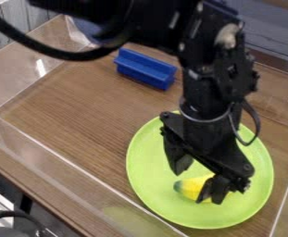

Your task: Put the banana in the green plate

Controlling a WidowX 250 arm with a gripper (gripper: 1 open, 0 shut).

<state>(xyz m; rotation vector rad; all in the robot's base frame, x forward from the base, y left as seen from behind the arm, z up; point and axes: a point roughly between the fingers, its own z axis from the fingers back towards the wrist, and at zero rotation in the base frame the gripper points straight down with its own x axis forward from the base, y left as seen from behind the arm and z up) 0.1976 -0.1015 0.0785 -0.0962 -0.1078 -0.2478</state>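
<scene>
One relation decides the coming move: the banana [194,188] lies directly beneath the gripper [206,178], between its two spread jaws, which hang low over it without pinching anything. The banana rests on the green plate [151,157], toward the plate's near-right part, and only its near end shows, yellow with a greenish tip; the rest is hidden behind the black fingers. Its long axis seems to run from near-left to far-right, across the gap between the jaws, though the cover makes that uncertain. Whether a finger touches the fruit cannot be told. Since the banana already sits inside the plate's rim, the task looks essentially done or being repeated. The blue block [147,68] lies well apart on the wooden desk [72,102], clear of the arm.
</scene>
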